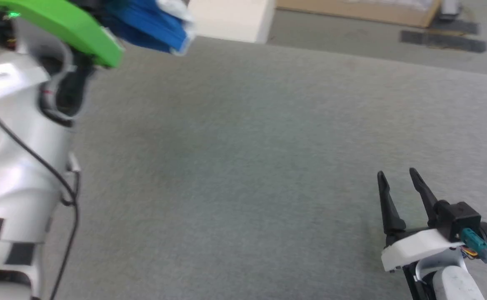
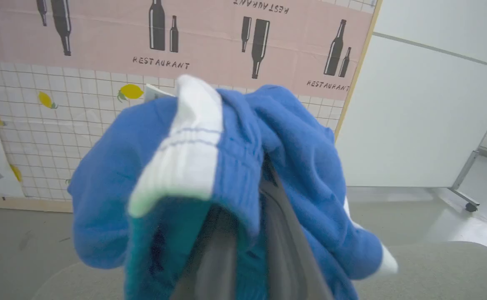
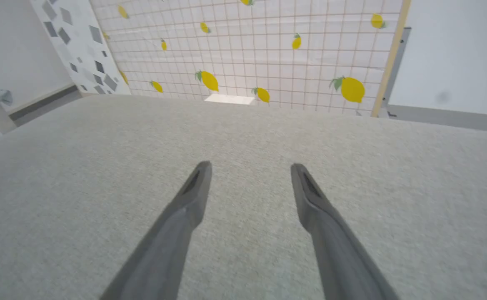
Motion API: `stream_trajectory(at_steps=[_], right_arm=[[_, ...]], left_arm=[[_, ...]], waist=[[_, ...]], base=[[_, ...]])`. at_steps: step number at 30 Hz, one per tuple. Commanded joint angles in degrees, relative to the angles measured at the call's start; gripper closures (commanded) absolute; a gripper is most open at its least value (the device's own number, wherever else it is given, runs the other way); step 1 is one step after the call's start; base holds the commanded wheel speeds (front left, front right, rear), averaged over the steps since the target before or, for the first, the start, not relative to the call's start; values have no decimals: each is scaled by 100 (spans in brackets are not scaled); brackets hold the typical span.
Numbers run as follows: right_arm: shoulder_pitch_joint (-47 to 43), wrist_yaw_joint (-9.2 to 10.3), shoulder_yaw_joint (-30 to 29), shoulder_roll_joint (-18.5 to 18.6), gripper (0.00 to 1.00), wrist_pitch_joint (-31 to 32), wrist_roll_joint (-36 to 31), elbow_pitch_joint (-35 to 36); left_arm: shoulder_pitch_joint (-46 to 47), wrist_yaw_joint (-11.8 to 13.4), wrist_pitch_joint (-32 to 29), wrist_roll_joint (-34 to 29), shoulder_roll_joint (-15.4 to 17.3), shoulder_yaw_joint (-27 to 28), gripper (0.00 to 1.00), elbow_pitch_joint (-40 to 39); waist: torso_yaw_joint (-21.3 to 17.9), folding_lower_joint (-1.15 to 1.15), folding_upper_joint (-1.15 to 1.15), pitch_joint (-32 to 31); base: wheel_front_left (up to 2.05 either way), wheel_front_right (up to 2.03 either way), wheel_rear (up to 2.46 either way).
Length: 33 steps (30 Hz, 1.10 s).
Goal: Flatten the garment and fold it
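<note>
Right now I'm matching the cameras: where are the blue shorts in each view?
Head view: garment at the top left, bunched and blurred.
Left wrist view: centre, clamped in the left gripper.
Right wrist view: grey tabletop ahead of the open right gripper; that tabletop is the shared landmark.

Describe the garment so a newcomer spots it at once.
Above the grey table, at the head view's upper left, the left tool holds the garment aloft. It's a bunched royal-blue wad of fabric with a white ribbed band; the right tool is open and empty.
</note>
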<state>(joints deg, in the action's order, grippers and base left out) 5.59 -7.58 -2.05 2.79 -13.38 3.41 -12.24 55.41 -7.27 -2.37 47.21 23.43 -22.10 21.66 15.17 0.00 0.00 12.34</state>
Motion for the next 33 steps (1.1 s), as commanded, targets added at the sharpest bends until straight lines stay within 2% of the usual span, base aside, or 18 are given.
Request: stream_trajectory(at_steps=[1, 6, 11, 16, 20, 21, 22, 27, 33], right_arm=[[-44, 9, -25, 9, 0, -66, 53, -57], [-88, 9, -120, 9, 0, -122, 98, -178], [-151, 9, -188, 9, 0, -148, 160, -257], [-175, 9, -170, 9, 0, -158, 244, -317], [-203, 9, -183, 9, 0, -160, 304, -277], [-216, 9, -192, 9, 0, -160, 310, -268], [-234, 9, -204, 9, 0, -161, 314, -260], [-296, 9, -262, 9, 0, -161, 304, -247], [-356, 9, -267, 9, 0, -162, 340, -241]], left_arm=[[-42, -21, -42, 74, -122, -169, 100, -117], [-458, -21, -179, 207, -490, -766, 100, -216], [-1014, -22, -522, 11, -696, -1805, 100, 229], [-1565, -22, -1157, 100, -776, -2635, 100, 901], [-1876, -19, -1849, 522, -891, -2784, 100, 1322], [-1906, -8, -1912, 606, -912, -2753, 55, 1354], [-1936, 11, -1890, 743, -945, -2643, 0, 1356], [-2060, 27, -1655, 1540, -1031, -1930, 0, 1056], [-2138, 123, -1057, 2019, -767, -1102, 0, 455]], waist=[[-600, 0, 0, -439], [-1059, 0, 0, -521], [-1454, 0, 0, -494], [-1735, 0, 0, -453], [-1787, 0, 0, -467], [-1782, 0, 0, -477], [-1768, 0, 0, -500], [-1592, 0, 0, -638], [-1286, 0, 0, -828]], base=[[0, 0, 0], [0, 0, 0], [0, 0, 0], [0, 0, 0], [0, 0, 0], [0, 0, 0], [0, 0, 0], [0, 0, 0], [0, 0, 0]])
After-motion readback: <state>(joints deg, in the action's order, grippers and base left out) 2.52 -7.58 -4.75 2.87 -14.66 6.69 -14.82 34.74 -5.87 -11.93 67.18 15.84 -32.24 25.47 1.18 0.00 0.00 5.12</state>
